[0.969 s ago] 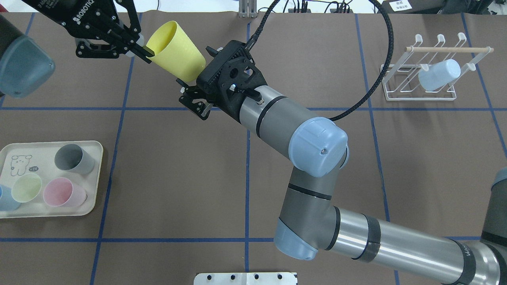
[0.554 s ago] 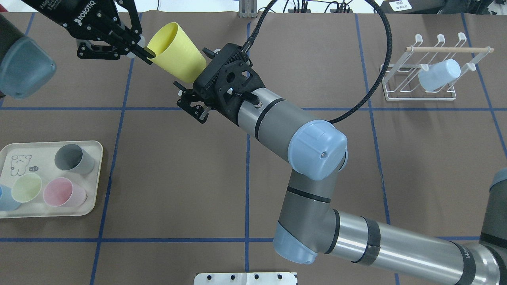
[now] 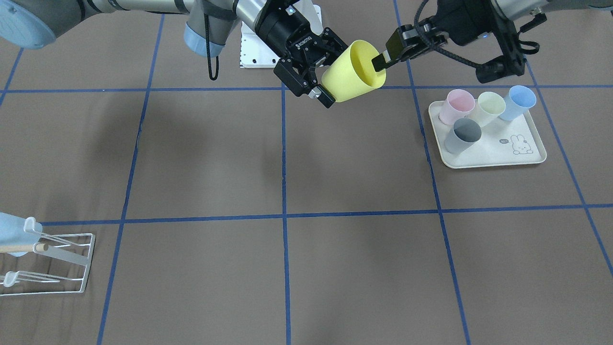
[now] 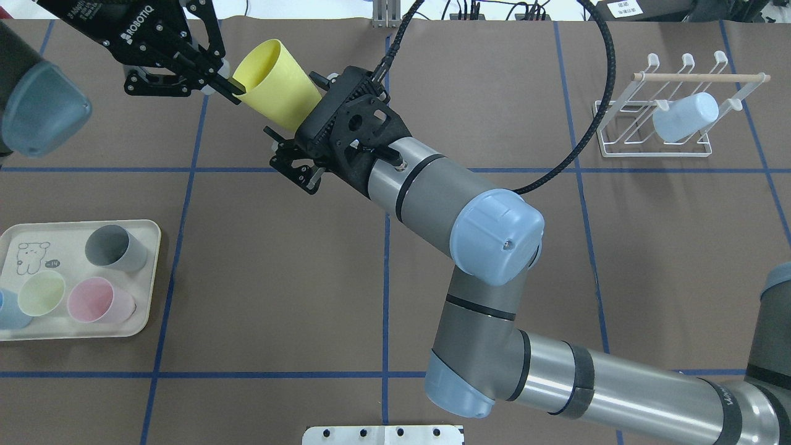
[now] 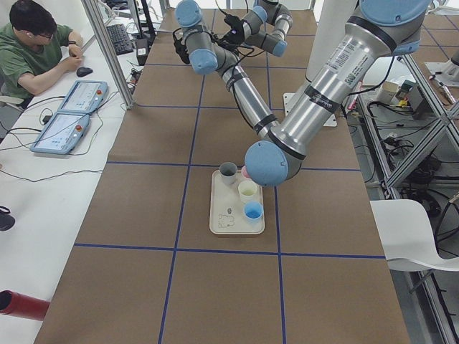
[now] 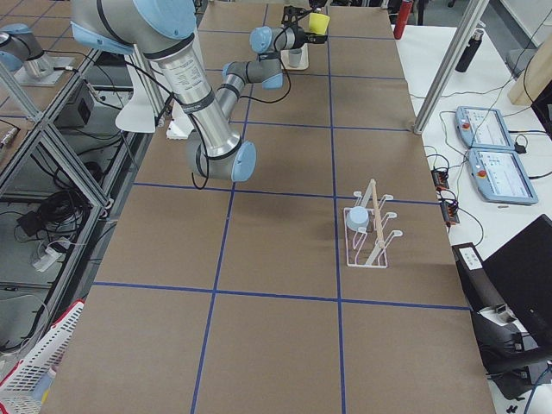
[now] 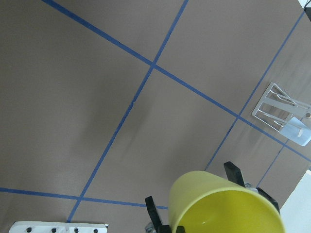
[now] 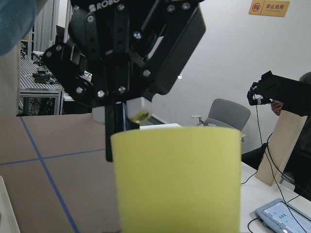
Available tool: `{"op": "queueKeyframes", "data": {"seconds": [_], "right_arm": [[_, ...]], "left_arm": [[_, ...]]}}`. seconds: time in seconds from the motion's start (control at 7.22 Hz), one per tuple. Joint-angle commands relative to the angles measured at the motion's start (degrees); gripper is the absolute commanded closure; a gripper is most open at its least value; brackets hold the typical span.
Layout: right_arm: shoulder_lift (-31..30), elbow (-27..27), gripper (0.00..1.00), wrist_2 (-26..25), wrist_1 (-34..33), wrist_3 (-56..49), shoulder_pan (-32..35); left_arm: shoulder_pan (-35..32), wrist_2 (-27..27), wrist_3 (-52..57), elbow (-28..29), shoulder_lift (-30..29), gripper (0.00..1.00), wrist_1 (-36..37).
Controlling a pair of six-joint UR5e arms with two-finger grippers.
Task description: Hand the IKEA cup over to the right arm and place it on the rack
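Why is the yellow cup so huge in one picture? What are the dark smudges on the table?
Right wrist view: the yellow cup is close to the lens. Front-facing view: soft shadows on the table, probably from the right arm above.

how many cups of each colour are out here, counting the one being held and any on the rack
yellow cup: 1
grey cup: 1
pink cup: 1
pale green cup: 1
light blue cups: 2, one on the rack, one on the tray
total: 6
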Motion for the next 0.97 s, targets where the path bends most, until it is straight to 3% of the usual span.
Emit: {"op": "queueKeyframes", "data": {"seconds": [0.0,0.28,0.42,0.55,0.83], "right_arm": [[0.05,0.05,0.15,-0.03,0.0,-0.08,-0.05],[0.05,0.31,0.36,-1.51,-0.09,-0.08,-0.13],[0.05,0.31,0.41,-1.87,-0.17,-0.08,-0.14],[0.05,0.31,0.41,-2.05,-0.17,-0.17,-0.31],[-0.3,0.31,0.42,-2.05,-0.26,-0.17,-0.75]], "left_arm": [[0.04,0.0,0.0,0.03,0.0,1.0,0.0],[0.04,0.0,0.0,0.03,0.0,1.0,-0.35],[0.04,0.0,0.0,0.12,0.0,0.9,-0.61],[0.04,0.0,0.35,0.21,0.0,0.01,-1.22],[-0.39,0.0,0.53,0.21,-0.09,0.0,-2.02]]}}
